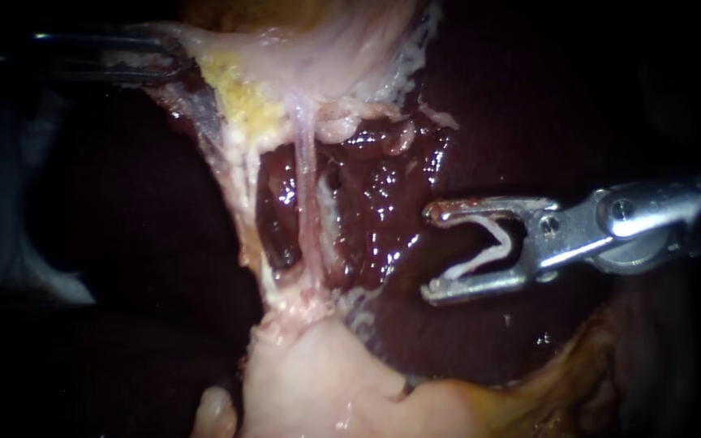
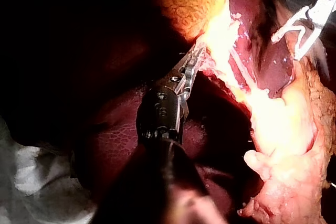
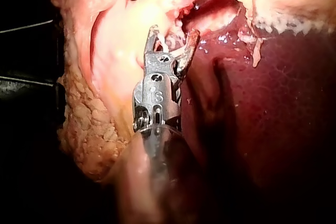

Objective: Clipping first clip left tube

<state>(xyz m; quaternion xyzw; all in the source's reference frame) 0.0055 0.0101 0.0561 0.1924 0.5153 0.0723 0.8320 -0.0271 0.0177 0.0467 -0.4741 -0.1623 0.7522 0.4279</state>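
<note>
At the near edge, a pale pink fleshy mass (image 1: 326,389) is bulging over the dark red glistening liver (image 1: 383,203). Beyond, the right instrument's end effector (image 1: 432,253) is gripping a white V-shaped clip (image 1: 484,250) between wide-set jaws, open liver separating it from the thin pale tube (image 1: 306,186). Farthest, the left instrument's end effector (image 1: 170,62) is clamping pale membrane (image 1: 204,109).
</note>
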